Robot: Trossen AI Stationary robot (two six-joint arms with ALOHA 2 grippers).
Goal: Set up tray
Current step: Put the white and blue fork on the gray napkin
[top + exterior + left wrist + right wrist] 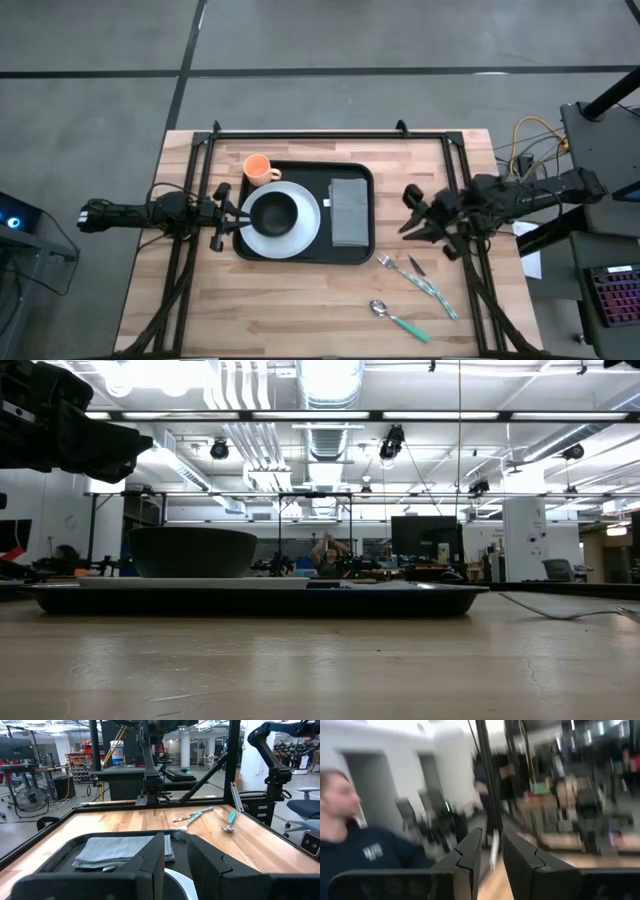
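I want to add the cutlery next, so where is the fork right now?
In the high view the fork lies on bare wood off the tray, just past its right front corner, beside the knife and below the right gripper.

Wooden table (300, 310) with a slatted butcher-block top, seen from above. White plate (300, 232) left of centre, round black bowl (274, 212) seated on it. Orange cup (258, 168) just beside the plate's far left edge, handle toward the plate. Folded grey napkin (349, 212) lying flat, just right of the plate. Fork (420, 278) and spoon (398, 318), both with teal handles, on bare wood near the front right corner, apart from each other. Yellow cables (530, 135) and a keyboard (612, 295) off the table's right side. Person (350, 845) in a dark top, right wrist view.
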